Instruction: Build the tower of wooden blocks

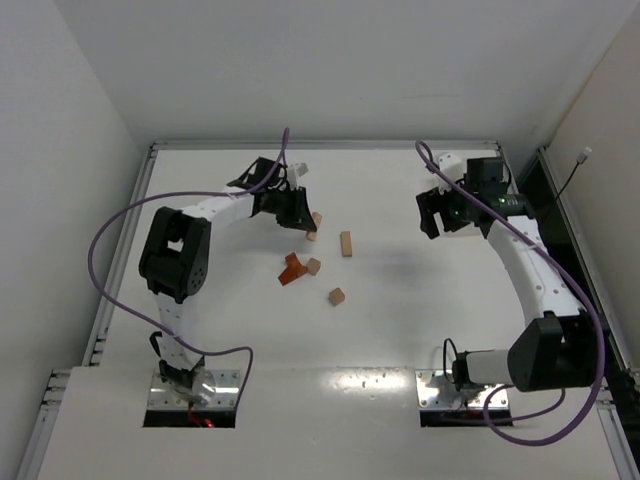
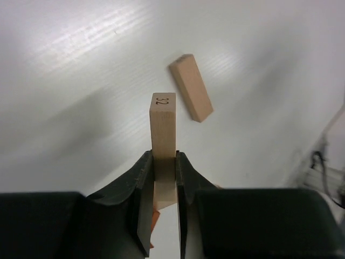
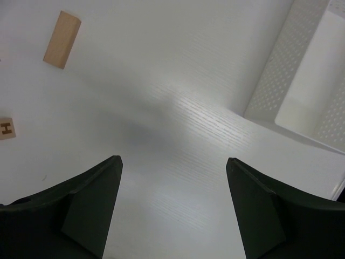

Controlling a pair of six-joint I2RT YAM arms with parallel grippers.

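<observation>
Block in hand: the left tool (image 2: 163, 162) is clamped tight on a pale tan wooden bar (image 2: 163, 129). It grips the bar near its middle, so both ends, one with a numbered face, stick out from the fingers. The bar is clear of the white surface (image 1: 400, 330). Just beyond it lies a second pale tan wooden bar (image 2: 191, 89), flat and apart from the held one.

Towards the middle of the surface the other wood blocks sit scattered. A cluster of reddish-brown wooden pieces (image 1: 292, 268) lies just beside a small pale cube (image 1: 313, 266), with a tan cube (image 1: 337, 296) nearer the arm bases. No tower stands yet.

On the right, the right tool (image 3: 173, 159) hangs over bare surface with its jaws wide apart and nothing between them. A white rectangular tray (image 3: 302, 81) lies off to its side.

Held near its middle, the bar could still lever in the jaws. The sound course is a slow carry, a level set-down on a chosen base block, and release only once the bar rests flat.
</observation>
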